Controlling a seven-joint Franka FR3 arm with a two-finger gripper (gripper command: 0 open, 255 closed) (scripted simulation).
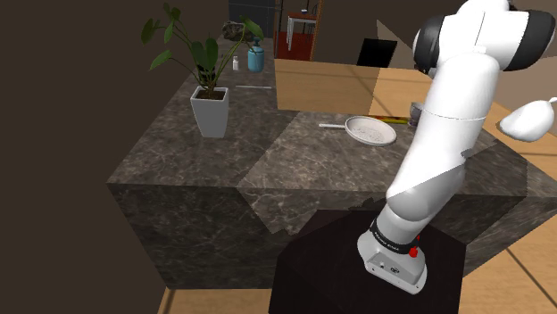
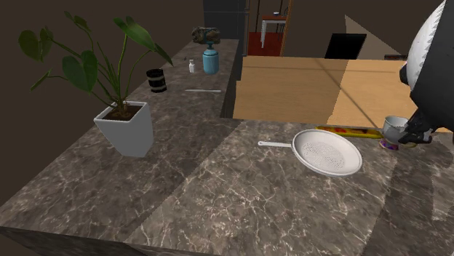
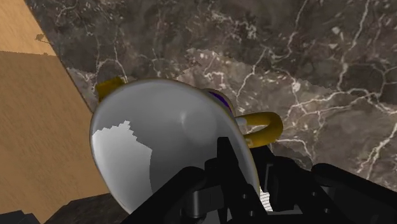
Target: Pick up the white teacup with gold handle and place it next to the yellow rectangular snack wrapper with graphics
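Note:
The white teacup [image 3: 165,137] with its gold handle [image 3: 266,128] is right under my hand, and a purple patch shows at its foot. My gripper [image 3: 249,170] is shut on the cup's wall beside the handle, one finger inside the bowl and one outside. In the second exterior view the teacup [image 2: 393,128] is at the counter's right, with the gripper [image 2: 409,136] against its right side. The yellow snack wrapper [image 2: 350,132] lies flat just left of the cup. In the shoulder view my arm hides most of the teacup [image 1: 415,111]; the wrapper [image 1: 389,119] shows beside it.
A white strainer pan [image 2: 327,151] lies in front of the wrapper. A potted plant [image 2: 125,127], a black cup [image 2: 156,80], a blue bottle [image 2: 210,58] and a small white bottle [image 2: 192,66] stand further left. The dark marble counter [image 2: 218,189] drops off to wooden floor [image 2: 305,87] behind the cup.

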